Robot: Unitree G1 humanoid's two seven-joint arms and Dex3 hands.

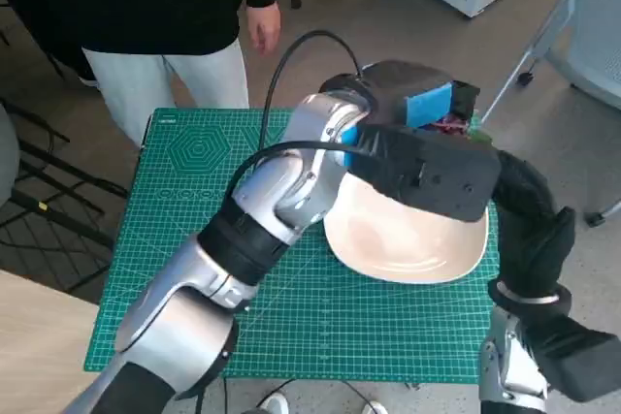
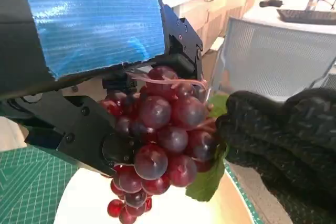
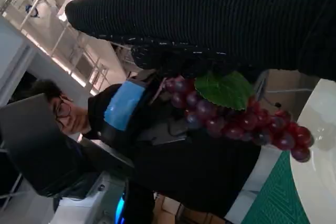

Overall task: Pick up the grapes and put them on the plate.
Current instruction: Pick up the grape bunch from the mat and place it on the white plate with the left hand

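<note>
A bunch of dark red grapes (image 2: 163, 135) with a green leaf (image 3: 223, 88) hangs just above the white plate (image 1: 408, 244) near its far right rim. My left hand (image 2: 89, 19), reaching across the plate, grips the top of the bunch with its black fingers wrapped around it. My gloved right hand (image 2: 283, 140) presses against the leaf side of the grapes (image 3: 231, 121); whether it grips them I cannot tell. In the head view only a little of the grapes (image 1: 448, 125) shows beside the left hand (image 1: 427, 109), with the right hand (image 1: 529, 220) just to the right.
The plate lies on a green cutting mat (image 1: 194, 201) covering the small table. A person (image 1: 165, 7) stands at the table's far left edge. A grey chair (image 1: 592, 36) and its legs stand to the right of the table.
</note>
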